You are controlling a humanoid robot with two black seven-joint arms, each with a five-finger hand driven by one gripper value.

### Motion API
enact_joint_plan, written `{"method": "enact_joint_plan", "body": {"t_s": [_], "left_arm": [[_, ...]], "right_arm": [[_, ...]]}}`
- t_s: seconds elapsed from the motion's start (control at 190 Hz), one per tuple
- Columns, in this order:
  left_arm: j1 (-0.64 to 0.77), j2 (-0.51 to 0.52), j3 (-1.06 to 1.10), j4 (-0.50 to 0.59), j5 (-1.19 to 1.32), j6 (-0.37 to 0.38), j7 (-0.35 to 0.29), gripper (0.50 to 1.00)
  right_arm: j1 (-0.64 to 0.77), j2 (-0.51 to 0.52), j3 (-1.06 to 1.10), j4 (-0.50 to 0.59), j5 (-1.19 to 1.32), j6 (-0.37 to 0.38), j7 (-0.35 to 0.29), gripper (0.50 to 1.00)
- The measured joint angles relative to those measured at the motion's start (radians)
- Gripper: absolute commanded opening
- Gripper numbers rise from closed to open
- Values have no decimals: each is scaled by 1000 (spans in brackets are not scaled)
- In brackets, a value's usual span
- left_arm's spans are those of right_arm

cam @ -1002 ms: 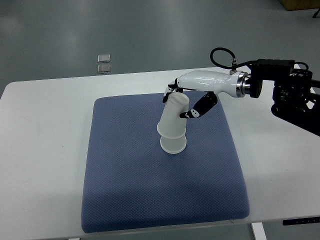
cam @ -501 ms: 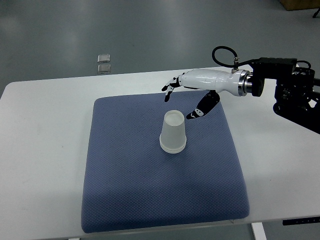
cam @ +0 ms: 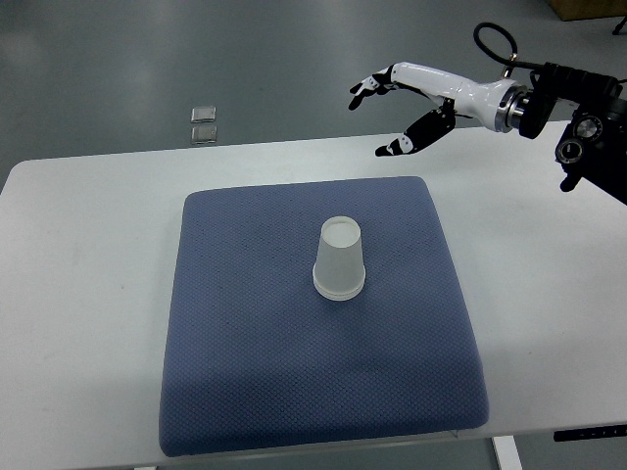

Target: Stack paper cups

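Paper cups [cam: 339,259] stand upside down as one nested stack near the middle of the blue pad [cam: 245,372], wide rims down on the fabric, the flat base of the upper cup facing my camera. I can make out a second rim just under the outer cup at the bottom. The pad lies on the white table [cam: 78,294] and covers most of its centre. My right hand [cam: 407,93] comes in from the right edge and hangs above the table's far edge, well apart from the stack, holding nothing. Its fingers [cam: 364,88] are spread and point left, with the thumb hanging lower than the rest. On the grey floor beyond the table I see two small square plates [cam: 204,124] one behind the other.
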Motion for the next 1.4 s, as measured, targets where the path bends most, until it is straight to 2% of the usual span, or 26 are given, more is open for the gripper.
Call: {"method": "enact_joint_plan", "body": {"t_s": [0.243,0.649,0.949,1.039,1.25,1.398], "left_arm": [[0,0,0,0,0,0,0,1000],[0,0,0,0,0,0,0,1000],[0,0,0,0,0,0,0,1000],[0,0,0,0,0,0,0,1000],[0,0,0,0,0,0,0,1000],[0,0,0,0,0,0,0,1000]], "right_arm": [[-101,114,99,-210,210,-117,-28,868],[-212,248,118,-357,681,-343,-30,870],[-237,295,217,-399,854,-378,-27,891],[-244,310,248,-414,866,-393,-25,913],[-250,330,257,-428,868,-459,-16,915],[-250,344,257,-431,864,-472,-15,915]]}}
